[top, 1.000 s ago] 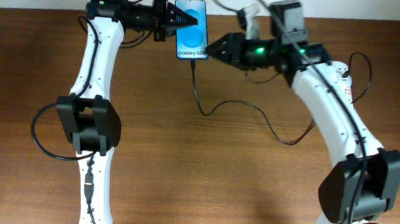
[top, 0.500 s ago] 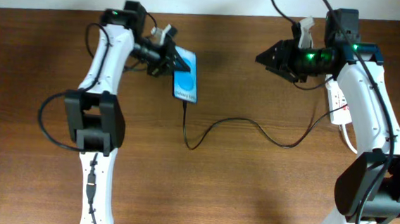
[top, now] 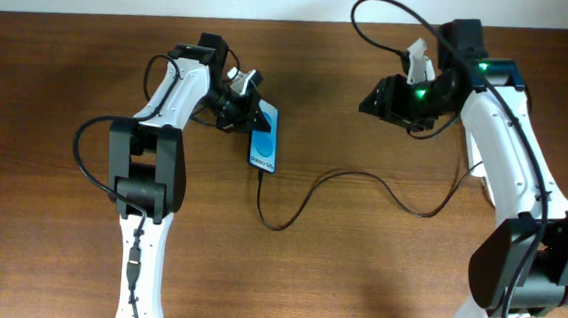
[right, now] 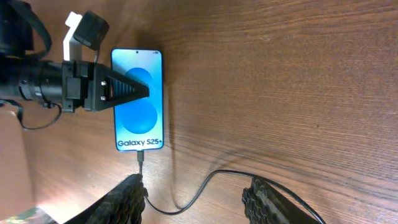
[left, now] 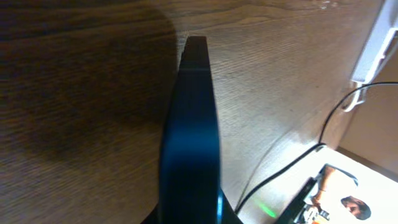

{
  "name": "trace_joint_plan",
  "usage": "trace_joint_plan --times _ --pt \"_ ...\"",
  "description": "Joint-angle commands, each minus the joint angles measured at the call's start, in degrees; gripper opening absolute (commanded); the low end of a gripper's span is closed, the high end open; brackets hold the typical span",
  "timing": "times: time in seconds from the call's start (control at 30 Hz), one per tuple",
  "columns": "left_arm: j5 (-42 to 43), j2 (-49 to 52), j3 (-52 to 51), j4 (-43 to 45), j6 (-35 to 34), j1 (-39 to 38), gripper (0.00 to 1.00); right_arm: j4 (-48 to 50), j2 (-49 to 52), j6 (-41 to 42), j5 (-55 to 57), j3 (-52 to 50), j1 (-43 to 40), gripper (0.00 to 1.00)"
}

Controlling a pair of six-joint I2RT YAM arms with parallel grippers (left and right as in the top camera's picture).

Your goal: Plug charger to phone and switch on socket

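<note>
Left gripper [top: 251,111]: jaws closed down on the phone [top: 264,146], one pointed finger [right: 127,91] lying across the blue screen and the other hidden under the body. In the left wrist view the phone shows edge-on, a dark slab running straight out from the jaws. Cannot tell whether it rests flat on the wooden table [top: 355,284] or is held slightly off it.

Right gripper [right: 196,200]: jaws standing well apart, nothing between the pads. It hangs above the table, well to the right of the phone, with the camera looking down on the screen.

Charger [top: 348,177]: the plug tip [right: 141,159] is seated in the phone's bottom edge. The thin black cable drops from there, loops back and snakes right across the table toward the right arm. In the right wrist view it passes below the gap between the open fingers, untouched.

Socket [left: 380,38]: the white strip shows at the top right corner of the left wrist view. From overhead the right arm partly covers that area.
</note>
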Motion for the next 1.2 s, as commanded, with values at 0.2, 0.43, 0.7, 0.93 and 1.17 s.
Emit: trace_joint_plan --times 0.2,0.43,0.7,0.93,1.17 --pt "-4.76 -0.39 -1.40 0.09 1.09 0.17 0.32 -0.90 -0.85 -0.76 4.57 0.85 1.03 0.57" --pt "-7.04 -0.39 -1.33 -0.44 1.07 0.17 0.40 -0.92 -0.85 -1.11 4.57 0.85 1.03 0.57" --pt "-25.22 -0.39 2.64 -6.43 -1.90 0.17 0.49 -1.70 -0.85 -1.20 6.08 0.85 1.03 0.57" --pt "-33.53 -0.39 2.93 -7.28 -1.88 0.17 0.62 -1.75 -0.85 -1.27 6.51 0.85 1.03 0.57" --pt "-38.47 -0.42 11.19 -11.26 -1.79 0.74 0.63 -2.75 -1.22 -1.18 8.33 2.21 -1.57 0.57"
